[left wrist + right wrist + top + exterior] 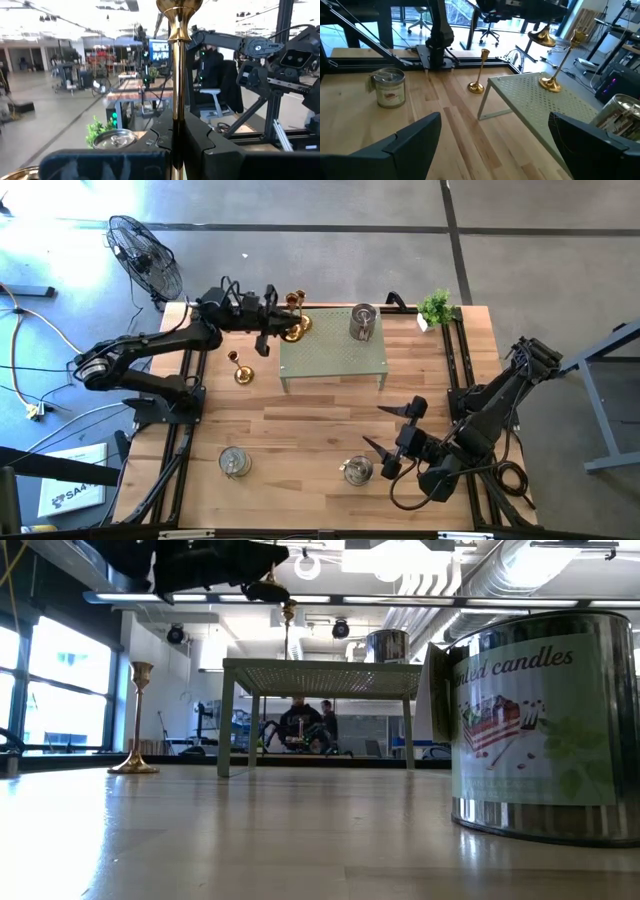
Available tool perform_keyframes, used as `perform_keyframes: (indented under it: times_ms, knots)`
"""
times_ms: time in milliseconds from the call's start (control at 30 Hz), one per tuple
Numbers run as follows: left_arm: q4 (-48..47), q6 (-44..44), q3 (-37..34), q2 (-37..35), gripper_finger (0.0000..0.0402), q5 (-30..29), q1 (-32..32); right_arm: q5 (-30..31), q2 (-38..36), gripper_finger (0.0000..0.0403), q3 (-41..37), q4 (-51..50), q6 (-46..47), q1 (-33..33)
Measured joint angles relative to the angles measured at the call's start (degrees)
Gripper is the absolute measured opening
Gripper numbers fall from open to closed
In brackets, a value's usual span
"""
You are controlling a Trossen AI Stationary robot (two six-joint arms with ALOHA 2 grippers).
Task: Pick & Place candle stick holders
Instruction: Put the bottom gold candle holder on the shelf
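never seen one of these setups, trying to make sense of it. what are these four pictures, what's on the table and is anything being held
These are four cameras on one two-armed robot at a wooden table. One looks straight down, one sits at table-top height, and one rides on each wrist.

The left gripper is shut on a brass candle holder, holding it by the thin stem near the corner of a small green mesh stand. A second brass holder stands on that stand, beside a silvery candle tin. A third brass holder stands on the table by the stand.

Two more tins sit near the front edge: one on the left, one next to the right gripper, which is open and holds nothing. A small potted plant stands at the back.
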Motion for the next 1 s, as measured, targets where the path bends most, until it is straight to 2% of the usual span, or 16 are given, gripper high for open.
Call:
perform_keyframes:
  times_ms: [133,400,733,1000]
  knots:
    - [6.7,-1.7,-3.9,0.0,0.0007,0.3,0.4,0.5,0.0,0.0362,0.0,-0.1,-0.2,0.0]
    - [13.3,-4.7,-8.8,0.8,0.0007,2.5,3.7,1.3,0.0,0.0362,0.0,-0.5,-0.3,0.0]
    - [14.5,-3.0,-10.7,1.2,0.0007,3.5,3.7,2.1,0.0,0.0362,0.0,-0.9,-0.3,-0.2]
    - [27.0,-9.6,-10.7,7.5,0.0007,6.4,3.7,2.1,0.0,0.0362,0.0,-0.9,-0.1,-0.2]
